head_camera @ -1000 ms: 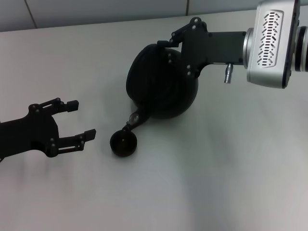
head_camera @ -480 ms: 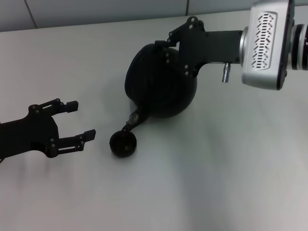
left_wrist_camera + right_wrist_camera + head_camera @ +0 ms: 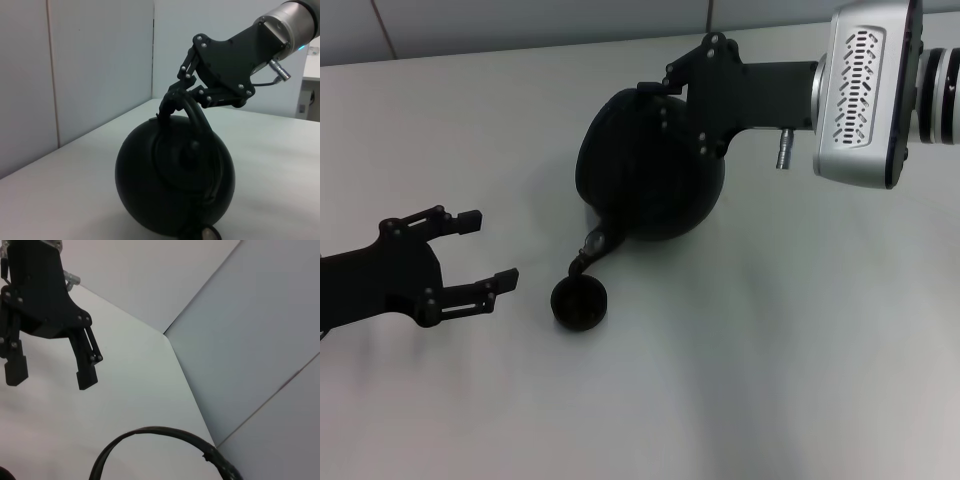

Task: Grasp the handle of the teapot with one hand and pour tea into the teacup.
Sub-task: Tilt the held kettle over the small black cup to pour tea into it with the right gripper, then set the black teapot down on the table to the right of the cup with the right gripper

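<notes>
The round black teapot (image 3: 645, 170) hangs tilted above the table, its short spout (image 3: 592, 243) pointing down just over the far rim of the small black teacup (image 3: 579, 303). My right gripper (image 3: 660, 92) is shut on the thin arched handle (image 3: 194, 110) at the pot's top; the left wrist view shows its fingers (image 3: 181, 89) clamped on the hoop. Part of the handle (image 3: 165, 433) arcs through the right wrist view. My left gripper (image 3: 488, 250) rests open to the left of the cup, holding nothing, and also shows as the left gripper (image 3: 50, 375) in the right wrist view.
The pale tabletop (image 3: 770, 350) spreads around the pot and cup. A grey wall (image 3: 520, 25) runs along the table's far edge. The right arm's silver wrist (image 3: 865, 90) reaches in from the right.
The right gripper has shifted slightly left and tipped the teapot further, bringing the spout lower toward the cup. The left gripper and the cup have stayed put.
</notes>
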Tool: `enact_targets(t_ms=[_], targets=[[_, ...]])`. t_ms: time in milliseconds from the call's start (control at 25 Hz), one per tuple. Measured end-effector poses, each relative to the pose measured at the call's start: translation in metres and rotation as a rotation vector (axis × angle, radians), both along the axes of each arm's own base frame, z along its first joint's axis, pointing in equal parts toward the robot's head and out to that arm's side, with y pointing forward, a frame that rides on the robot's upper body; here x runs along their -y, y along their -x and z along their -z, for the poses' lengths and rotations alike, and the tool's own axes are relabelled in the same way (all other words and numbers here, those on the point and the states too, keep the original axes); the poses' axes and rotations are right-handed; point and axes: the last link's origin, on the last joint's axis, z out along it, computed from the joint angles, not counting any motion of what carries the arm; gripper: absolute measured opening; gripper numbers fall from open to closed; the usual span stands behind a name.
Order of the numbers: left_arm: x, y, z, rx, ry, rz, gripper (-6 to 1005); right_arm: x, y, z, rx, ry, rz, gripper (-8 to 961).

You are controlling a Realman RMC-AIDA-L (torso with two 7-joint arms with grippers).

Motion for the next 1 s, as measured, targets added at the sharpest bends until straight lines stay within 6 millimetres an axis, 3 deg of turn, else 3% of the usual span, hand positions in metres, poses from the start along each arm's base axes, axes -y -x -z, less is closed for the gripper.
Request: enact_targets(t_ms=[600,1000], targets=[[-0.001,0.002,0.001,-0.006,-0.009,-0.012,846,0.007,-0.005,-0.003,-0.026,-0.005,0.01,78],[-0.001,0.002,0.003,-0.003,-0.005,-0.018,846,0.015,-0.016,-0.009,-0.152,-0.006,0.079,78]])
